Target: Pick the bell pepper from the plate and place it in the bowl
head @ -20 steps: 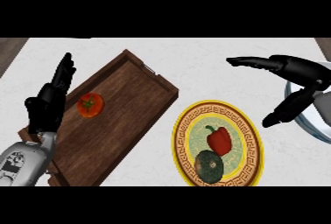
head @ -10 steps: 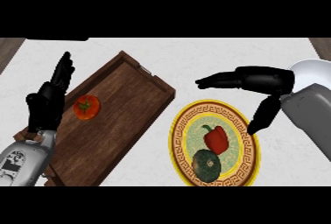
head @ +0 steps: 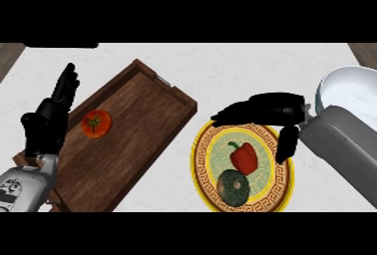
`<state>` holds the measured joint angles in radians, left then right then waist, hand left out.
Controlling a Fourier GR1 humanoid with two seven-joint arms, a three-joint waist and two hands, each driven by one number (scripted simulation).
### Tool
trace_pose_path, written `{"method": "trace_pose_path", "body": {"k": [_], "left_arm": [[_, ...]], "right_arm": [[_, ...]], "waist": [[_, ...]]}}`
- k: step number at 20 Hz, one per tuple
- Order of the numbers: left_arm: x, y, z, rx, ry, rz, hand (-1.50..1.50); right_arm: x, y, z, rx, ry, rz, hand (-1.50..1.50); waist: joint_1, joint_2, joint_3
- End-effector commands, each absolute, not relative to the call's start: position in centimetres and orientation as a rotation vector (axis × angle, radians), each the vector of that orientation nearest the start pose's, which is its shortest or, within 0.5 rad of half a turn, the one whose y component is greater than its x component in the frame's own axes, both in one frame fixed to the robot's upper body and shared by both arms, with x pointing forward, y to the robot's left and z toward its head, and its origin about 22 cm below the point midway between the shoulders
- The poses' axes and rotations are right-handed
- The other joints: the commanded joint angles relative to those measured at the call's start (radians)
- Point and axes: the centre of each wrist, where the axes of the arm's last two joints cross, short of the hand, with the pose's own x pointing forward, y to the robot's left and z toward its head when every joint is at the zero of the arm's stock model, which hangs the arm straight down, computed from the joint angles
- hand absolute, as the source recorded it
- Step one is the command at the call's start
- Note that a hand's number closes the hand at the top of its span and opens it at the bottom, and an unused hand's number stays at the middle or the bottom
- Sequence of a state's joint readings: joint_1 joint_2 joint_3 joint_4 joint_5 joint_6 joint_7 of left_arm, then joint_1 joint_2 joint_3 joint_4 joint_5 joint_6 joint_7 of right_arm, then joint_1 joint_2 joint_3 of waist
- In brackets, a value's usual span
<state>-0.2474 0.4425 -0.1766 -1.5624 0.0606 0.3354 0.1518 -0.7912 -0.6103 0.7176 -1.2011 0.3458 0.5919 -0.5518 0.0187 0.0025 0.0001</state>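
A red bell pepper (head: 244, 157) lies near the middle of a round plate with a yellow patterned rim (head: 202, 160), at the lower centre of the frame. Just below it on the same plate sits a dark green round squash (head: 234, 188), close to or touching the pepper's lower end.

The black right hand (head: 267, 111) hovers over the plate's upper edge, coming in from the right on its grey forearm (head: 346, 154). Its fingers (head: 230, 113) stretch out towards the left and its thumb (head: 287, 144) points down along the plate's right rim, well apart from the fingers. The hand is spread and holds nothing. The thumb's tip stands just to the right of the pepper. It looks clear of it, though from this steep angle that is hard to judge.

A white round bowl (head: 352, 90) sits at the upper right of the frame, partly behind the right forearm, with nothing visible in the part that shows.

A dark brown wooden tray with a raised rim (head: 140, 124) lies slantwise across the left half of the white tabletop (head: 221, 64). A red tomato with a green stalk (head: 95, 123) rests on its left part.

The black left hand (head: 49, 124) shows at the left edge, fingers straight and pointing up, resting beside the tray's left side.
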Motion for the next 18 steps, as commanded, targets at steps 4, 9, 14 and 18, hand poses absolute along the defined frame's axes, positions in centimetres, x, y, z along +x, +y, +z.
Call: {"method": "trace_pose_path", "body": {"k": [4,9,14,18], "left_arm": [[29.7,27.6,8.0,0.385,-1.631,-0.165,0.0],[30.2,26.1,7.9,0.417,-1.653,-0.176,0.0],[29.4,26.4,6.8,0.408,-1.644,-0.165,0.0],[29.8,24.7,6.3,0.396,-1.641,-0.183,0.0]], "right_arm": [[36.3,-17.8,8.6,0.31,-1.286,2.097,-1.5],[36.5,-16.7,7.1,0.307,-1.294,2.09,-1.5],[35.5,-17.5,6.4,0.341,-1.292,2.092,-1.5],[37.0,-16.5,3.6,0.356,-1.267,2.096,-1.5]], "waist": [[-0.011,-0.001,0.0],[-0.013,-0.001,0.0],[-0.019,-0.003,0.0],[-0.011,0.002,0.0]]}}
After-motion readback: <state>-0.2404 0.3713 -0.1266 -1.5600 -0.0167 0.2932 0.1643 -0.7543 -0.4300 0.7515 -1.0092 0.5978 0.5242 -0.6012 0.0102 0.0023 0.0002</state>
